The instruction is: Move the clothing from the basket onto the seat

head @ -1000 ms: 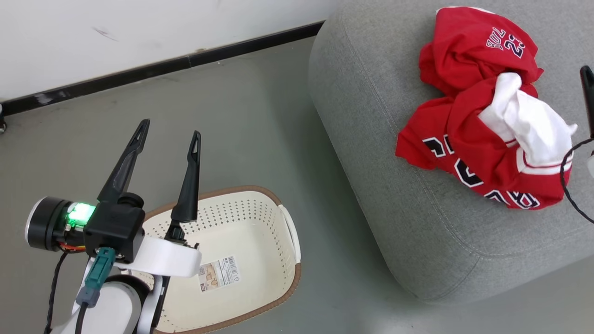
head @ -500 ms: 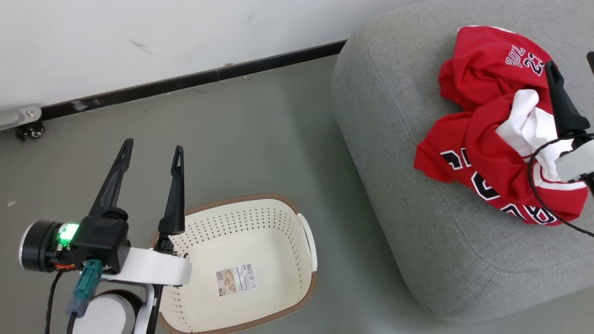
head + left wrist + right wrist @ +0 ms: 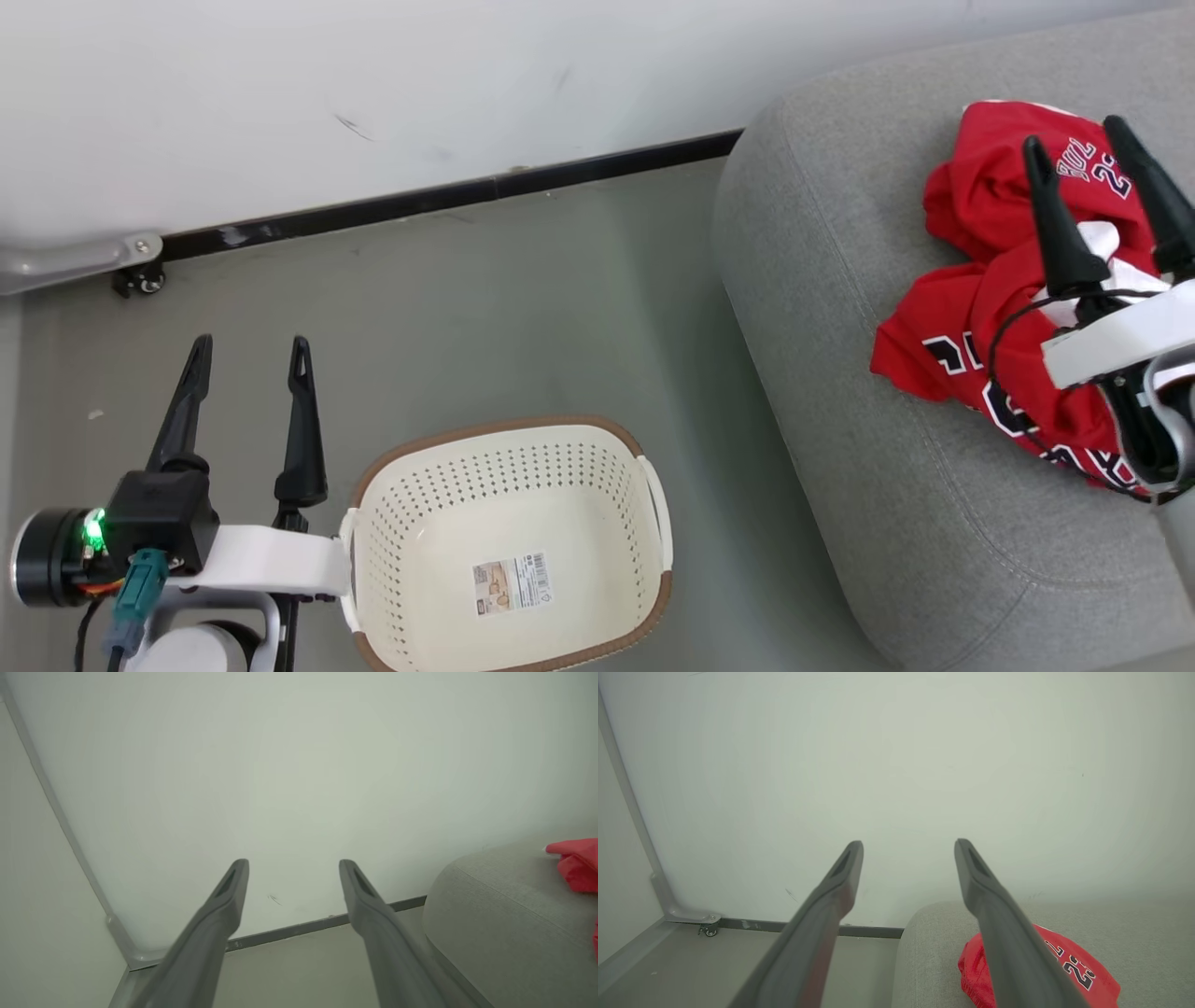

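Clothing (image 3: 943,345) is lying on the seat (image 3: 822,327), right side, just under the right gripper (image 3: 1072,133); left gripper (image 3: 250,342) is hovering by the basket (image 3: 485,425), both spread wide, holding nothing.

Bottom centre: right gripper (image 3: 909,845), fingers spread wide, empty. Lower right: red clothing (image 3: 1080,968) lying on grey seat (image 3: 934,933).
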You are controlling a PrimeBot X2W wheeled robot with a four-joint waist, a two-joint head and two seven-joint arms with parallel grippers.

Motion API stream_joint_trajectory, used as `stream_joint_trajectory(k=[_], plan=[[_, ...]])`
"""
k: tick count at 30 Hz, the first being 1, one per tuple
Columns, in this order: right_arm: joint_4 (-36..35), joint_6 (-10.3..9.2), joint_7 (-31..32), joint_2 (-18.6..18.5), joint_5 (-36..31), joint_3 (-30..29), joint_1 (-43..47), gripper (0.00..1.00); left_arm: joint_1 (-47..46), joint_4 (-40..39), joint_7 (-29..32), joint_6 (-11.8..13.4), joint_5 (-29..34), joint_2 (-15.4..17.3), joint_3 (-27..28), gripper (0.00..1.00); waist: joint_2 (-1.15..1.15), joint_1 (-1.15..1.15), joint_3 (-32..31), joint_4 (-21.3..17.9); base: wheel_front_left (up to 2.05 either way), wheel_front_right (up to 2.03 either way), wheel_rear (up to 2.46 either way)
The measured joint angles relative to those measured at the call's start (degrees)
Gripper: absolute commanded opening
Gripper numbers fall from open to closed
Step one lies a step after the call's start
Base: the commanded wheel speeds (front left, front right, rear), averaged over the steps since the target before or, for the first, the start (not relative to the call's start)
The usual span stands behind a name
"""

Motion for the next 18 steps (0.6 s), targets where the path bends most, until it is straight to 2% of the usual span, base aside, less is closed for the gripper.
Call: stream_joint_trajectory(k=[18], plan=[[-2.01,0.0,-1.1,8.55,-4.2,-1.56,8.95,1.0,5.97,4.01,-1.49,0.56,-4.0,-2.34,1.59,1.0,0.0,0.0,-5.9,4.34,0.0,0.0,0.0]])
